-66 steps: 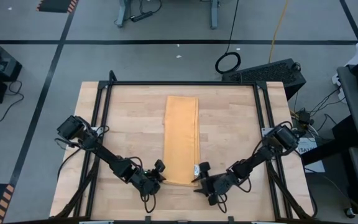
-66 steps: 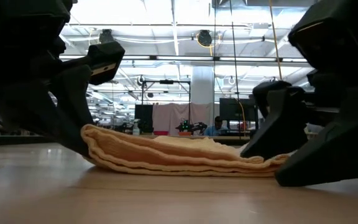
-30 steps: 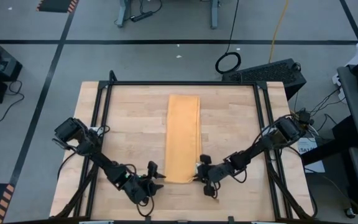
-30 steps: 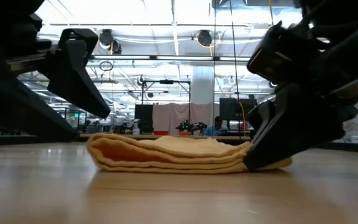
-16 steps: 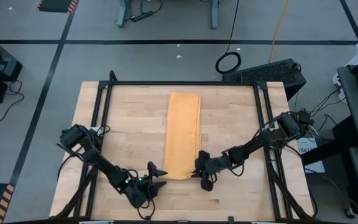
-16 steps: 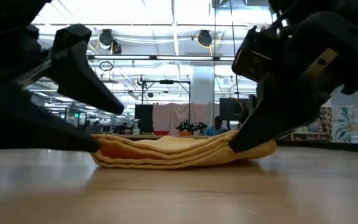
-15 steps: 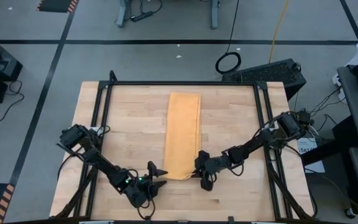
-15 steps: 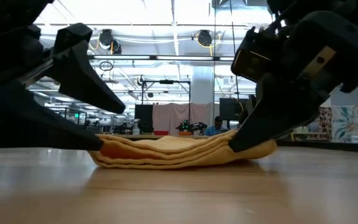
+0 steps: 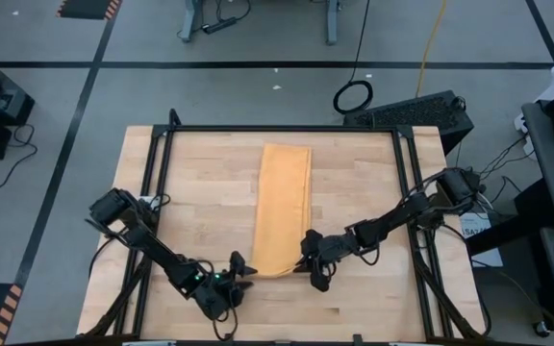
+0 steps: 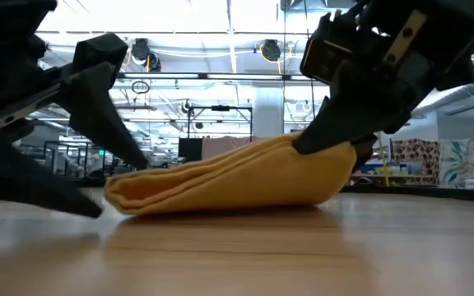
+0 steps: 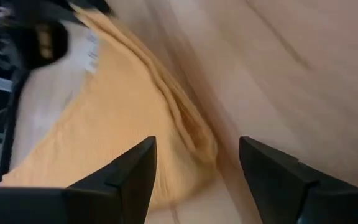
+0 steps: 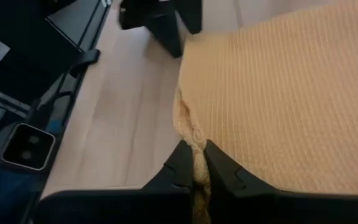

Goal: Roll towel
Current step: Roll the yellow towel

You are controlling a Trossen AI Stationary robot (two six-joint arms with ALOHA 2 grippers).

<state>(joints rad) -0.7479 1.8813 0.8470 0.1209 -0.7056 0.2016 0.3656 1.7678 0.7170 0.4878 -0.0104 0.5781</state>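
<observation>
Lifted now by the clenched right claw (image 9: 308, 260), the towel (image 9: 283, 206) runs near-to-far.

1 towel (image 9: 283, 207), 1 wooden table (image 9: 200, 207), 2 robot arms w/ 2 grippers total: left gripper (image 9: 241, 276) & right gripper (image 9: 307, 259), 1 each.

Two dark, slender jointed arms, black cables looped along the links. Left gripper (image 11: 194, 163): matte black wedge fingers. Right gripper (image 12: 194, 163): same black fingers.
</observation>
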